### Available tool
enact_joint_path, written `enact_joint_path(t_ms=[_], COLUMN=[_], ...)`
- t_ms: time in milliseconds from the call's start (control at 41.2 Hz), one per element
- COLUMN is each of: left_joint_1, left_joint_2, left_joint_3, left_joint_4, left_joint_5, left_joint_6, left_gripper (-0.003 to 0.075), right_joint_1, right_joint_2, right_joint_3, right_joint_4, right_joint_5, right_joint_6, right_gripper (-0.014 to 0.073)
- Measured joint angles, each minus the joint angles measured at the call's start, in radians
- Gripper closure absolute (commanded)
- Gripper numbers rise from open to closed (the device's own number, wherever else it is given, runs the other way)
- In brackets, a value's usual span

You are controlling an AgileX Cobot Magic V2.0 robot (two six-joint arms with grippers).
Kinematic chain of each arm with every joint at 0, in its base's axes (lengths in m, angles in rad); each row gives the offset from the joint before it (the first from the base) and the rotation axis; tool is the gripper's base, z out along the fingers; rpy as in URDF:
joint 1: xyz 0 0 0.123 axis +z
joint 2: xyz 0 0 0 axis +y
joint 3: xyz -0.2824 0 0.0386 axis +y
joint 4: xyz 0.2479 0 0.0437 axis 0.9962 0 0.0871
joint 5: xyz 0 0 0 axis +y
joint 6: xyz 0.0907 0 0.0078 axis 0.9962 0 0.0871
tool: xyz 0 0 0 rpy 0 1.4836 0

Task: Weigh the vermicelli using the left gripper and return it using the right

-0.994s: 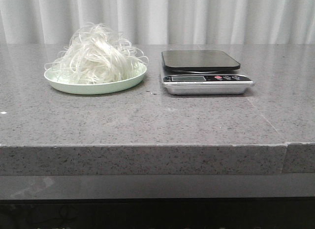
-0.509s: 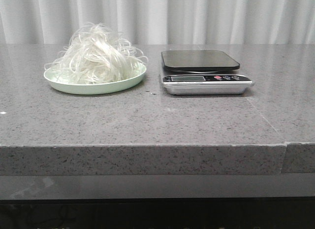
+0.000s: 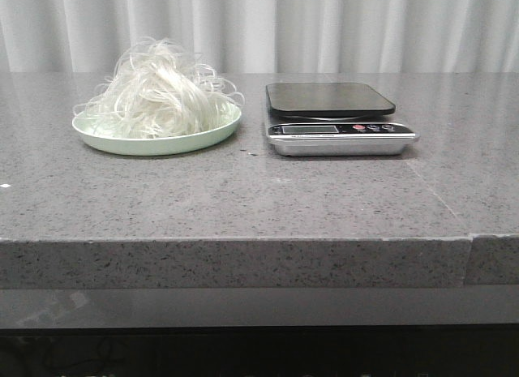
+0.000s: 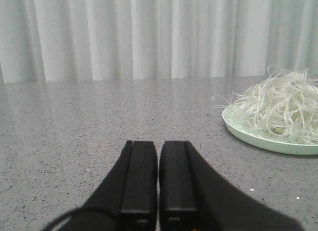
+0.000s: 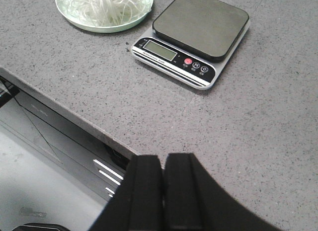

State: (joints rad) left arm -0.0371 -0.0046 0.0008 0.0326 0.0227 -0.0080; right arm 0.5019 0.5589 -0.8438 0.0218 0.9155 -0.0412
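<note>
The vermicelli [image 3: 158,93] is a fluffy white mound on a pale mint-green plate [image 3: 122,140] at the left of the grey stone counter. It also shows in the left wrist view [image 4: 280,109] and the right wrist view [image 5: 102,1]. A kitchen scale [image 3: 332,117] with a bare black platform stands to the right of the plate; it also shows in the right wrist view [image 5: 196,35]. My left gripper [image 4: 158,144] is shut and empty, low over the counter, to the left of the plate. My right gripper [image 5: 163,159] is shut and empty, above the counter's front edge. Neither gripper shows in the front view.
The counter's front edge [image 3: 243,241] drops to a darker shelf below. A seam [image 3: 470,247] runs through the counter at the right. White curtains [image 3: 324,28] hang behind the counter.
</note>
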Motion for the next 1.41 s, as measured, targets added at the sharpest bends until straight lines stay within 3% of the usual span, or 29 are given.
enact_joint_path(t_ms=[582,728,849,1140,1407], left_joint_1=[0.000,0.000,0.000,0.000,0.000], left_joint_2=[0.000,0.000,0.000,0.000,0.000], left_joint_3=[0.000,0.000,0.000,0.000,0.000], left_joint_4=[0.000,0.000,0.000,0.000,0.000], left_joint_5=[-0.002,-0.002,-0.002,-0.002,-0.002], left_joint_6=[-0.002,-0.002,-0.002,-0.002,-0.002], left_gripper=[0.0578,0.0578,0.0578,0.0578,0.0578], right_joint_1=[0.000,-0.055,-0.170,-0.425,-0.463], right_joint_2=[-0.002,-0.059,-0.151,-0.404,-0.545], right_joint_3=[0.000,0.043,0.141,0.484,0.753], right_joint_4=[0.000,0.002,0.002,0.002,0.002], right_joint_5=[0.000,-0.015,-0.118,-0.532,-0.733], right_joint_6=[0.000,0.000,0.000,0.000,0.000], right_gripper=[0.0432,0.0432,0.0432,0.0432,0.0432])
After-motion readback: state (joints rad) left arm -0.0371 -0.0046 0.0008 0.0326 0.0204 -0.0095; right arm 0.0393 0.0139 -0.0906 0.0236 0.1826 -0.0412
